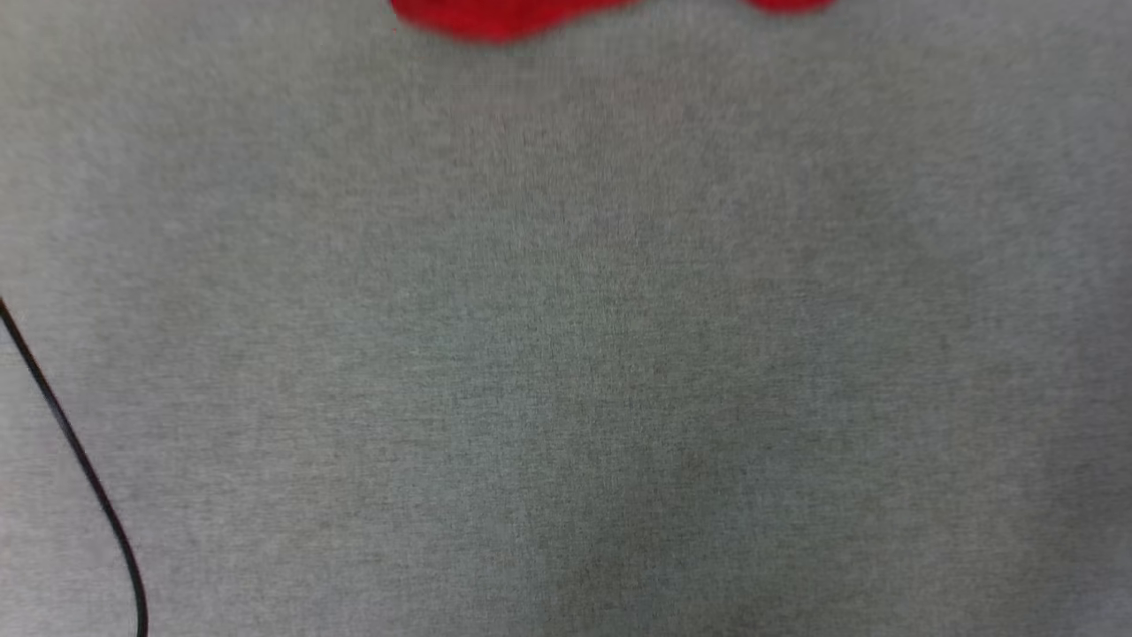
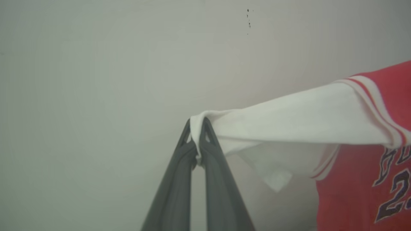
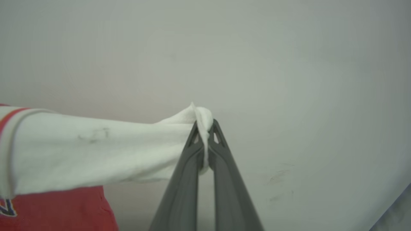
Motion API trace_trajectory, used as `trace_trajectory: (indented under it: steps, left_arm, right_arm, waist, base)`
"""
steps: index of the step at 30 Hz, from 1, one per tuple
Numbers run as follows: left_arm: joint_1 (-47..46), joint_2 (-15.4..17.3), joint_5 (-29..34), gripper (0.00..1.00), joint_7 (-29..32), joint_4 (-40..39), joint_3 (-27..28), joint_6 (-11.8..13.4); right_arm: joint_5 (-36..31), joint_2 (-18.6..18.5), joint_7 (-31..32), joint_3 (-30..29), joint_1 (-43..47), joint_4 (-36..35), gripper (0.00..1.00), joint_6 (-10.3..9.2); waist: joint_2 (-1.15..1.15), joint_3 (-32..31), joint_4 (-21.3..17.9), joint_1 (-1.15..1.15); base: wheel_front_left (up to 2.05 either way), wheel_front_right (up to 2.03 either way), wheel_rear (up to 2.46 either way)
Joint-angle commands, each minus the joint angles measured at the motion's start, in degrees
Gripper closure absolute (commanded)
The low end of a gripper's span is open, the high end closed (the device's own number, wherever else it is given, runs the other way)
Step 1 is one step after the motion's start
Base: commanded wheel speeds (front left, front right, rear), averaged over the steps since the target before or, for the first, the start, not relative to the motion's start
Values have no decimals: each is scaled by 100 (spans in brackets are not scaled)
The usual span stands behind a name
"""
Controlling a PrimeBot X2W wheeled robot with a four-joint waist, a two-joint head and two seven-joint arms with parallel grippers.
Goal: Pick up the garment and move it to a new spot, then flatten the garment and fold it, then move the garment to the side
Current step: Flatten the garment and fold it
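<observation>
The garment is a red jersey with white sleeves. My left gripper [image 2: 196, 128] is shut on the tip of one white sleeve [image 2: 289, 118], which stretches off to the right toward the red body [image 2: 353, 192] with dark lettering. In the right wrist view my right gripper [image 3: 204, 130] is shut on the other white sleeve [image 3: 96, 150], pulled taut to the left, red cloth [image 3: 57, 208] below it. In the head view, the red lower edge of the garment [image 1: 495, 19] hangs at the top, above the grey surface.
A grey fabric-covered surface [image 1: 566, 354] spreads below in the head view. A thin black cable [image 1: 80, 460] curves along its lower left. A pale plain wall [image 2: 128, 64] lies behind both grippers.
</observation>
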Motion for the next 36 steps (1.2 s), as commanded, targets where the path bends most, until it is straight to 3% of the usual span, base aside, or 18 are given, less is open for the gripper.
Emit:
trace_trajectory:
  steps: [1, 9, 15, 25, 30, 36]
  left_arm:
    - [-282, -57, 70, 100, -146, 205, 3, 3]
    - [-1442, -441, 466, 100, -1444, 1549, -198, -26]
    - [-1360, -692, 435, 100, -2080, 2312, -309, -124]
    - [346, -1048, 228, 100, -2672, 2885, -549, -234]
    - [1551, -1131, 120, 100, -2691, 2809, -672, -216]
    - [2926, -1059, -180, 100, -2301, 2416, -682, -197]
  right_arm:
    - [-106, -3, -141, -7, -234, 190, 100, -12]
    - [-623, 32, -1109, -65, -1380, 1370, 100, -13]
    - [-764, 232, -1757, -118, -1295, 1963, 100, -13]
    - [-475, 335, -2043, 188, 53, 2638, 100, -12]
    - [-196, 176, -1783, 540, 1027, 2729, 100, -12]
    - [323, -71, -1241, 854, 2158, 2659, 100, -12]
  waist:
    - [0, 437, -6, -1]
    - [0, 894, 177, -1]
    - [0, 942, 289, -1]
    - [0, 316, 384, -1]
    - [0, -215, 390, -1]
    - [0, -778, 386, -1]
  base:
    - [0, 0, 0]
    - [0, 0, 0]
    - [0, 0, 0]
    - [0, 0, 0]
    - [0, 0, 0]
    - [0, 0, 0]
